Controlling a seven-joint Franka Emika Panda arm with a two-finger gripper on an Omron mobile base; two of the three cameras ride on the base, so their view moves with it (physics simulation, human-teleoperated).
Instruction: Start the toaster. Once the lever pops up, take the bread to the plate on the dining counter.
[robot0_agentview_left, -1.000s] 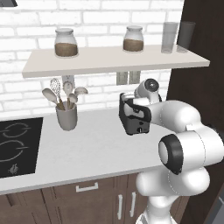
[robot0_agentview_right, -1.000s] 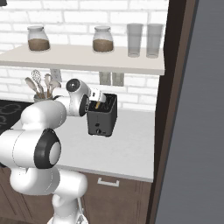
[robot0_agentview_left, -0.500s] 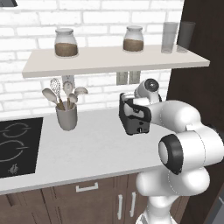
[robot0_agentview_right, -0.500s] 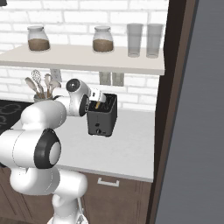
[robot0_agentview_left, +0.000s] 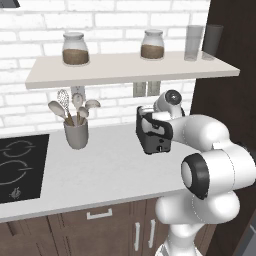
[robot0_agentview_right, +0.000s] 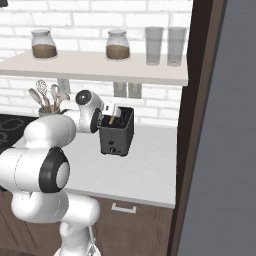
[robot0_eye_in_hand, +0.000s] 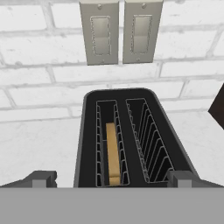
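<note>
White brick wall and a pale worktop (robot0_agentview_left: 100, 170) set the scene, with dark cabinets below. On the worktop, near the wall, stands the toaster (robot0_agentview_left: 152, 135), a small black box with two wire-lined slots on top. The bread (robot0_eye_in_hand: 113, 153) sits on edge in one slot, its golden top below the rim; the other slot holds nothing. Two light switch plates (robot0_eye_in_hand: 120, 30) are on the wall right behind the toaster.

Nothing has changed over the last second: arm, toaster and bread sit exactly as they did. The hand (robot0_eye_in_hand: 111, 180) hovers over the near end of the toaster, its dark fingertips (robot0_eye_in_hand: 43, 178) spread wide, one past a long side, the other over the opposite edge, gripping nothing. Whether the toasting cycle is running or already finished cannot be told, as the lever is not clearly visible. Judging from the stillness, the robot is probably waiting for the bread to pop up, so the carry to the plate is yet to come.

Further out, a grey cup (robot0_agentview_left: 76, 134) holds a whisk and spoons. A black hob (robot0_agentview_left: 20, 165) lies beyond it. On the shelf (robot0_agentview_left: 125, 70) above, two jars (robot0_agentview_left: 75, 49) hold brown contents, and two tall glasses (robot0_agentview_left: 202, 42) stand empty.
</note>
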